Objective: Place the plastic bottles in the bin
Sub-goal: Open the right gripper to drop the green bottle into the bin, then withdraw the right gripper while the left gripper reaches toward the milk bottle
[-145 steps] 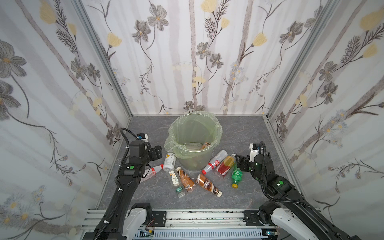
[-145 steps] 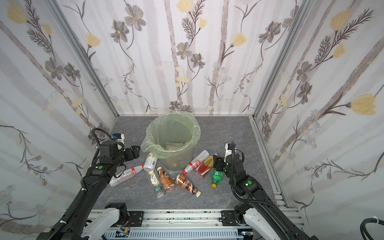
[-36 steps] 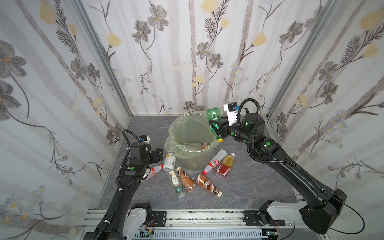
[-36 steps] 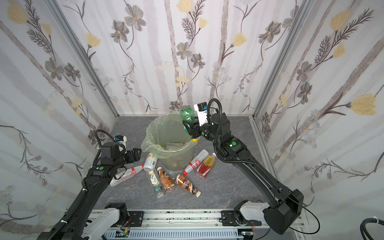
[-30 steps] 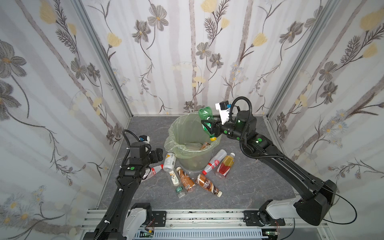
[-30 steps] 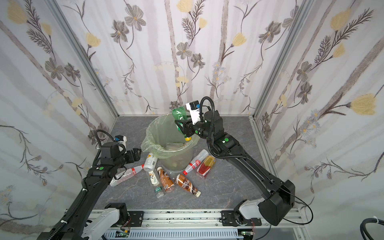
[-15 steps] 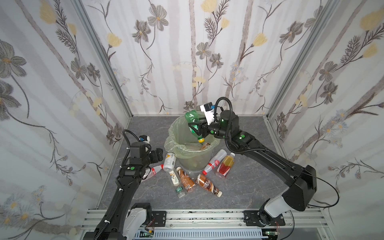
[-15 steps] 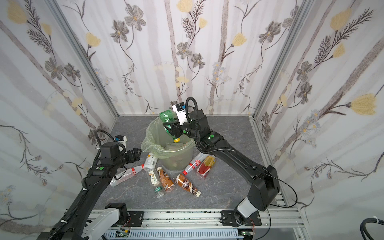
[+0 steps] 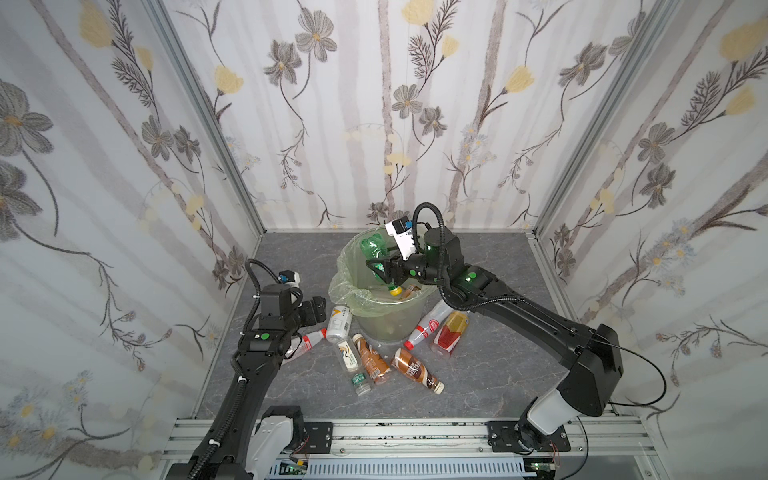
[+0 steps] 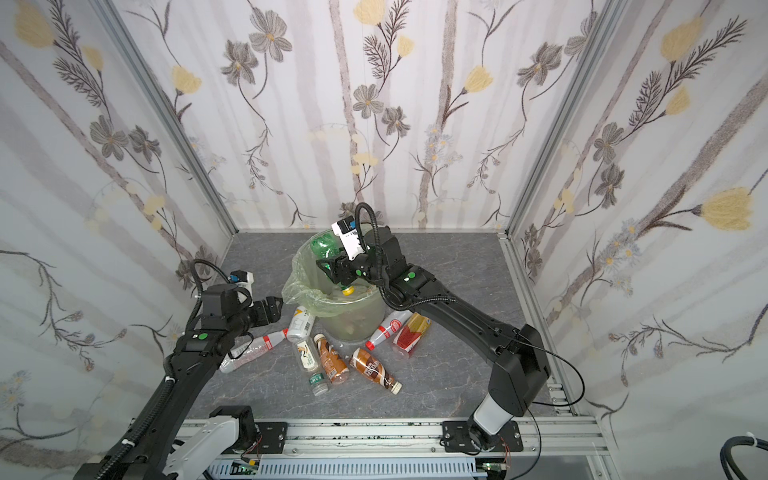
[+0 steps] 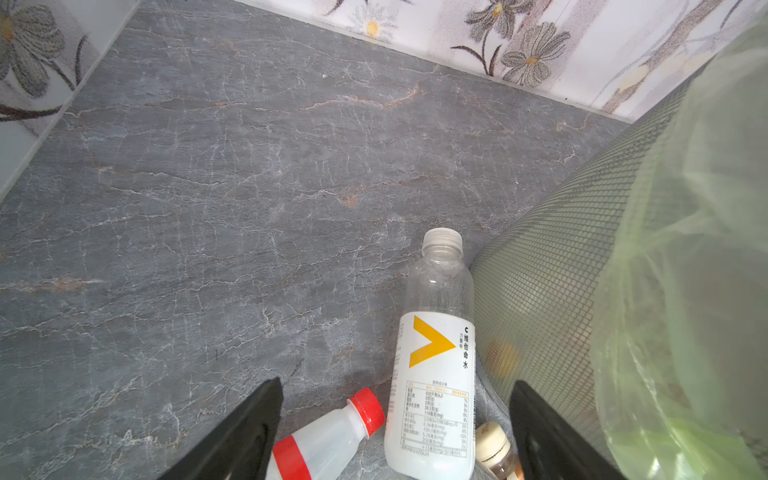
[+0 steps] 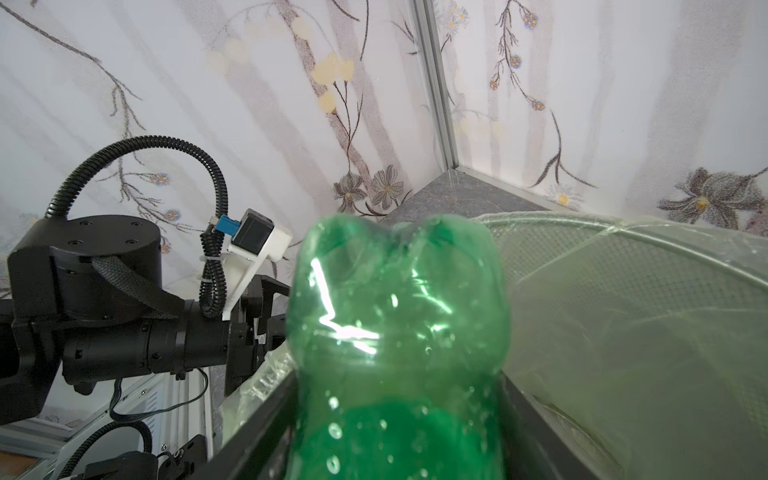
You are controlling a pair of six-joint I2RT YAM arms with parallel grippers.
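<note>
Bin (image 9: 386, 326): round, pale green, bag-lined, mid-floor toward the far wall.
Right gripper (image 9: 376, 266): over the bin's open middle, jaws flanking the green bottle (image 9: 373, 248), which tilts base-up with its cap down in the bin's mouth; whether they clamp it is unclear.
Left gripper (image 9: 318, 308): jaws wide apart, empty, left of the bin, above a white bottle (image 11: 436, 374).
Floor bottles (image 9: 376, 361): scattered along the bin's near side.

I see a green bottle (image 12: 395, 332), a pale-green mesh-patterned bin (image 9: 386, 326), a grey veined floor (image 9: 478, 374), and white walls (image 9: 374, 104) with grey and yellow flowers.
</note>
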